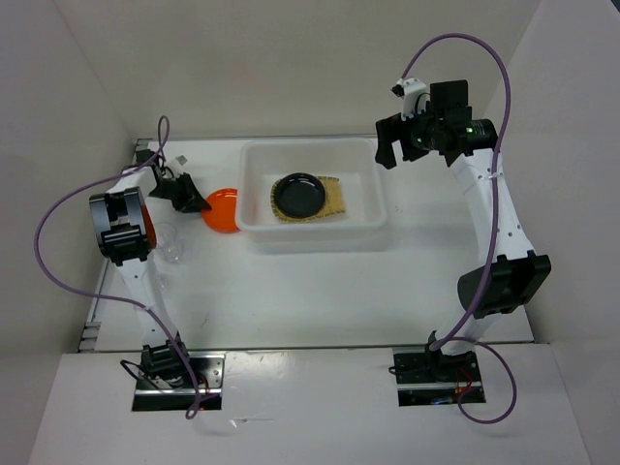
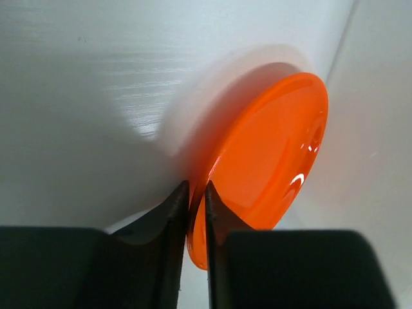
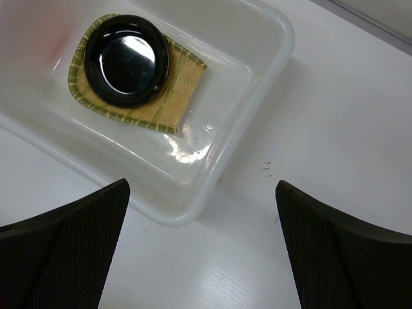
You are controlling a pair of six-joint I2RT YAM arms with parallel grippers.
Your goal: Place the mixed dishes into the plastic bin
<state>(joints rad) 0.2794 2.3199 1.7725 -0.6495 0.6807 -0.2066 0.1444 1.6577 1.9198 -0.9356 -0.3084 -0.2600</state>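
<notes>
The translucent white plastic bin stands at the table's centre back and holds the tan woven tray with the black plate on top; both also show in the right wrist view, tray, plate, bin. My left gripper is shut on the rim of the orange plate, just left of the bin; in the left wrist view the plate is tilted between the fingers. A clear cup stands by the left arm. My right gripper is open and empty, above the bin's far right corner.
White walls enclose the table on the left, back and right. The left arm's elbow hangs over the clear cup's area. The right arm stands along the right side.
</notes>
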